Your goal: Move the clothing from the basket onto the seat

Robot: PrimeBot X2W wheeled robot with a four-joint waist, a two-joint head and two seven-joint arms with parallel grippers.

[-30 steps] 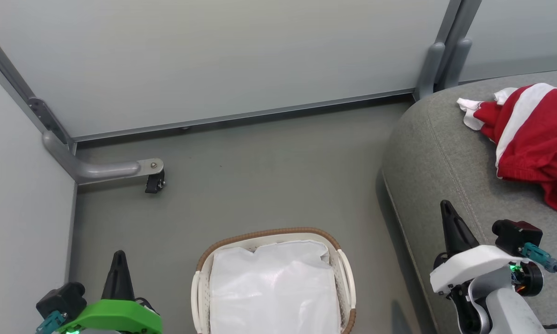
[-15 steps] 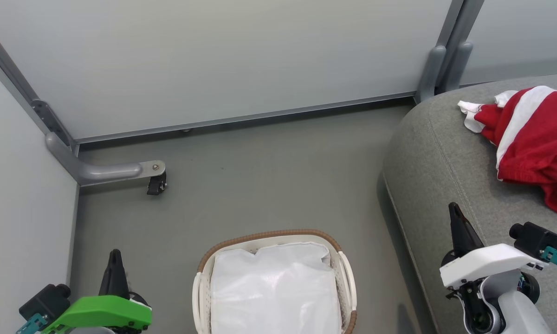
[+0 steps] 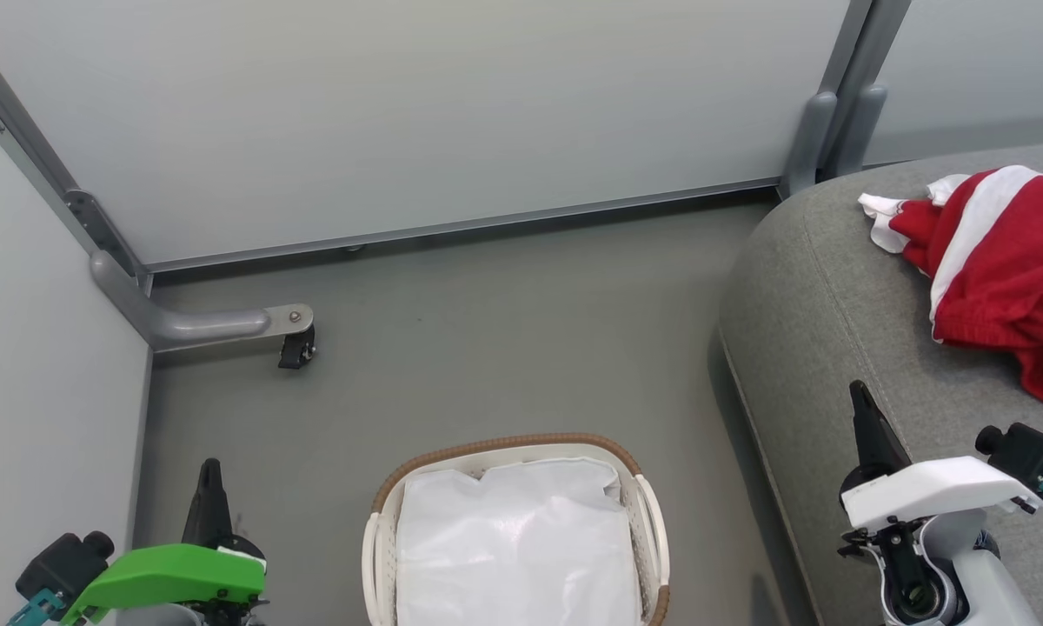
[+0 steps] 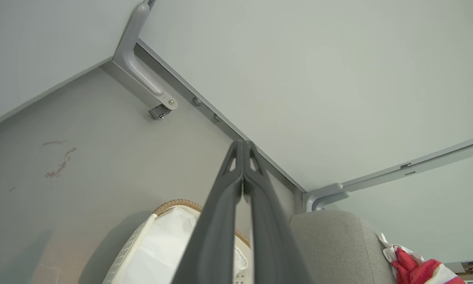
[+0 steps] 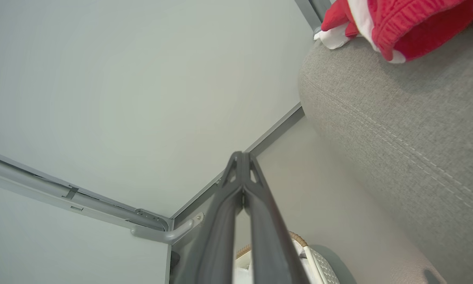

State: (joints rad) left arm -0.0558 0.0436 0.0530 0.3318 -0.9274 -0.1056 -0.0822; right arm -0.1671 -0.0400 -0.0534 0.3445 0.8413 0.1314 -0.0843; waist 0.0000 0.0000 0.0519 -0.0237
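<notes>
You had the soft red, white-striped clothing (image 3: 999,269) on the large grey fabric seat (image 3: 834,330), apart from the oval white plastic basket (image 3: 504,445); left tool (image 3: 209,465) and right tool (image 3: 858,389) were both pressed together.

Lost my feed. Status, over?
Left pincer, right pincer shut, empty. Clothing on seat. Basket: white liner, no clothing seen. Nothing in the way.
</notes>
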